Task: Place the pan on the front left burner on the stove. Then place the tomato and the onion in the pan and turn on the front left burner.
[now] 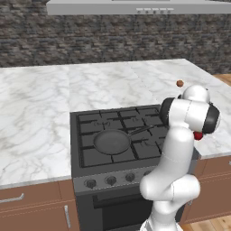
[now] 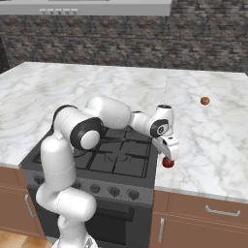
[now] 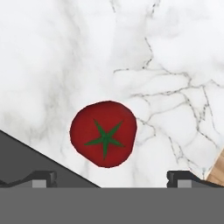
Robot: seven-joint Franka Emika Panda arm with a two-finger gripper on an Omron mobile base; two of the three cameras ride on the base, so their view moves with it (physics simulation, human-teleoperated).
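The pan (image 1: 112, 141) sits on the front left burner (image 1: 97, 144) of the stove (image 1: 90, 180), its thin handle pointing to the back right. The red tomato (image 3: 103, 133) lies on the marble worktop (image 2: 208, 140), near the front edge and just beside the stove's right side. The gripper (image 3: 111, 178) hangs right over it with its fingers (image 3: 43, 177) spread wide, holding nothing. The brown onion (image 2: 205, 100) rests well apart, farther back on the worktop
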